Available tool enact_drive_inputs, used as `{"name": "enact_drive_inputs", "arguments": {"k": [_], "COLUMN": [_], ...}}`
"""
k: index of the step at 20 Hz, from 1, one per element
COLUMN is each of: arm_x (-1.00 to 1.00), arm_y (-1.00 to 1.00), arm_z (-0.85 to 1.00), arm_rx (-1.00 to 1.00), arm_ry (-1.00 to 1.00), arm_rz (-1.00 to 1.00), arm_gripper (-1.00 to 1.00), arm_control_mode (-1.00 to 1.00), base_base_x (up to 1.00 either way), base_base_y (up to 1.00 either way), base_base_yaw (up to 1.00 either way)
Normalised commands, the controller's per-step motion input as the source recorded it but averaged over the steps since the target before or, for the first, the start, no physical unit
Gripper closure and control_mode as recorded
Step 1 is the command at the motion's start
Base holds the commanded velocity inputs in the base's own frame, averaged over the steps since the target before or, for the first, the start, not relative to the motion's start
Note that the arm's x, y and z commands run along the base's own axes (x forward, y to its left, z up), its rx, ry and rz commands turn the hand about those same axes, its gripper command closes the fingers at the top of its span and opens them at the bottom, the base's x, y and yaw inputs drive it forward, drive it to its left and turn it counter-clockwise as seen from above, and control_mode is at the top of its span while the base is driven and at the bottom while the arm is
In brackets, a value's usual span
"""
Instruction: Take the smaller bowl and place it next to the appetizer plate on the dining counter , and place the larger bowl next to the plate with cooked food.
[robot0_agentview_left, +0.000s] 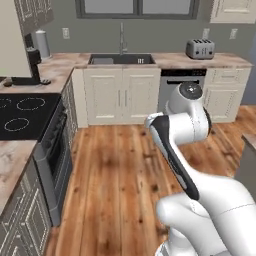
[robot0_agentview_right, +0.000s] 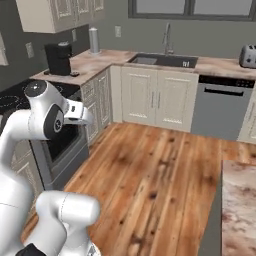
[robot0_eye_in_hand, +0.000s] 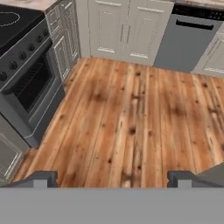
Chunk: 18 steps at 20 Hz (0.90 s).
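My gripper (robot0_eye_in_hand: 111, 179) is open, its two dark fingertips (robot0_eye_in_hand: 41, 178) standing far apart over the wooden floor with nothing between them. A corner of the dining counter (robot0_agentview_right: 240, 200), with its beige veined marble top, shows at the right, and its pale grey side (robot0_agentview_left: 248, 160) shows in the left base view. The smaller bowl, the larger bowl, the appetizer plate and the plate with cooked food are out of view. The arm is folded up above the base.
A black stove and oven (robot0_eye_in_hand: 26, 74) line the left. Cream cabinets (robot0_agentview_left: 120, 95), a sink (robot0_agentview_left: 121, 59) and a dishwasher (robot0_agentview_right: 217, 107) run along the back wall. A toaster (robot0_agentview_left: 200, 48) and coffee machine (robot0_agentview_right: 59, 58) stand on the counters. Open wooden floor (robot0_eye_in_hand: 131, 118) lies ahead.
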Motion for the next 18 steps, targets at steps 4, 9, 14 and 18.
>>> {"name": "enact_drive_inputs", "arguments": {"k": [4, 9, 14, 18], "arm_x": [0.0, 0.0, 0.0, 0.0], "arm_y": [0.0, 0.0, 0.0, 0.0], "arm_z": [0.0, 0.0, 0.0, 0.0], "arm_rx": [0.0, 0.0, 0.0, 0.0], "arm_ry": [0.0, 0.0, 0.0, 0.0], "arm_rz": [0.0, 0.0, 0.0, 0.0], "arm_gripper": [-1.0, -1.0, -1.0, -1.0], "arm_control_mode": [1.0, 1.0, 1.0, 1.0], "base_base_x": [1.0, 1.0, 1.0, 1.0], "base_base_y": [0.42, 0.18, 0.0, 0.02], "base_base_yaw": [0.28, 0.33, 0.5, 0.6]}}
